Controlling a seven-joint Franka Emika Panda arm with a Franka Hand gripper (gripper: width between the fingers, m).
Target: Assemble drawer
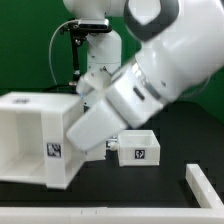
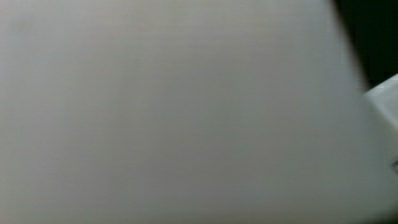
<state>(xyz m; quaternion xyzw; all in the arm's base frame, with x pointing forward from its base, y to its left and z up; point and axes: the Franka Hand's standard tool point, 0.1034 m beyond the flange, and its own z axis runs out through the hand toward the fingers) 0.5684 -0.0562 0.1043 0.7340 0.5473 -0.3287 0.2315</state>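
Note:
The drawer [image 1: 137, 148], a small white open-topped tray-box with a black-and-white tag on its face, sits on the black table right of centre in the exterior view. The large white hollow cube casing [image 1: 38, 138] with a tag stands at the exterior view's left. The arm reaches down between them, its wrist end pressed against the casing's right side; the gripper's fingers are hidden behind the arm and casing. The wrist view is filled by a blurred pale grey-white surface [image 2: 169, 110] very close to the camera; no fingers show in it.
A long white flat bar [image 1: 204, 186] lies at the exterior view's right front. The marker board [image 1: 60, 216] runs along the front edge. The robot base and cables [image 1: 85, 40] stand at the back. A small white edge [image 2: 388, 100] shows in the wrist view.

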